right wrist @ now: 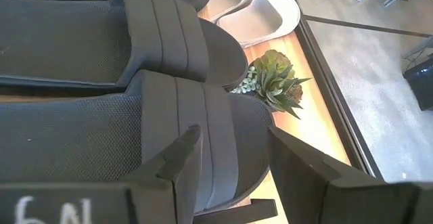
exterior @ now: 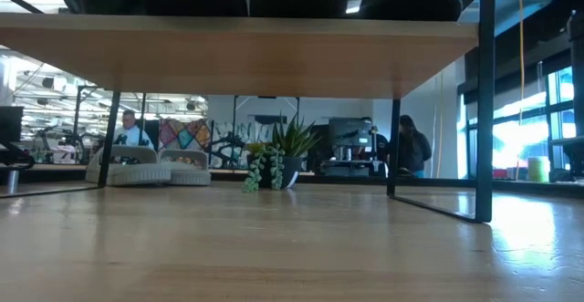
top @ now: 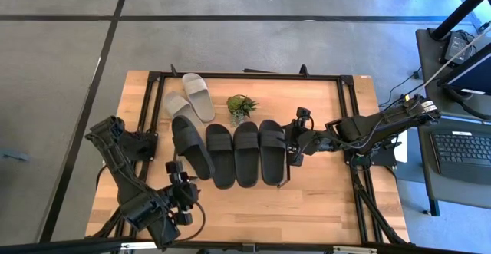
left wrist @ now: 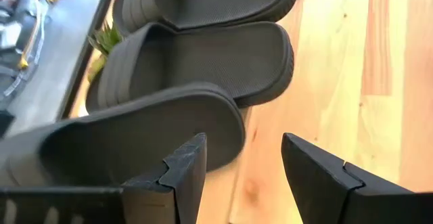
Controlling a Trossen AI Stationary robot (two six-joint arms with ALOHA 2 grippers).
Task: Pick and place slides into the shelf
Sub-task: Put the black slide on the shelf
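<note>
Four black slides [top: 234, 153] sit side by side on top of the shelf [exterior: 246, 57], so they fill one row. Two grey slides [top: 192, 100] lie behind, by the plant [top: 241, 106]. My right gripper [top: 291, 148] and left gripper [top: 178, 179] are partly open, holding nothing, next to the row.

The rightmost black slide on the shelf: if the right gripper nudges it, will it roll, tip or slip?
The rightmost black slide lies flat on its sole, so it probably won't roll or tip. Its textured footbed suggests grippy rubber, likelier to drag than glide. Beside the neighbouring black slide, it might shove that. The open right gripper is alongside.
</note>
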